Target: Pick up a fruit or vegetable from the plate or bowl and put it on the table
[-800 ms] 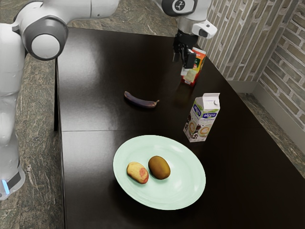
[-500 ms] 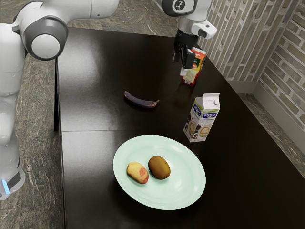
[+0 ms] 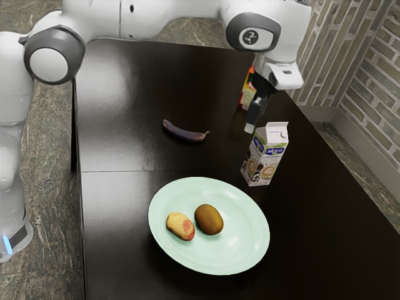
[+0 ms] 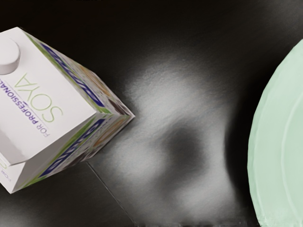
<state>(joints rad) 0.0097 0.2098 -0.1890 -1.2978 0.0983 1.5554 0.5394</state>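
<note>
1. The black gripper point(image 3: 252, 125) points down above the glossy black table point(image 3: 122, 119), its tip near the top of an upright white drink carton with purple and green print point(image 3: 266, 156) in the exterior view. I cannot tell whether the pincer stands apart or together.
2. The task's candidates lie on a round, pale green plate point(image 3: 240, 244): a smooth, brown, egg-shaped fruit point(image 3: 209, 219) and, just beside it, a small, oblong, yellow fruit or vegetable with reddish patches point(image 3: 180, 226). The gripper is well apart from both.
3. A dark purplish, curved, banana-shaped fruit point(image 3: 185, 133) lies directly on the table, off the plate.
4. An upright carton in red, orange and green point(image 3: 245, 98) stands beyond the white one, partly hidden behind the gripper.
5. In the wrist view, the white carton's slanted top bears a round white cap point(image 4: 7, 56) and the word "SOYA". The plate's rim shows too, with bare, glossy tabletop between it and the carton.
</note>
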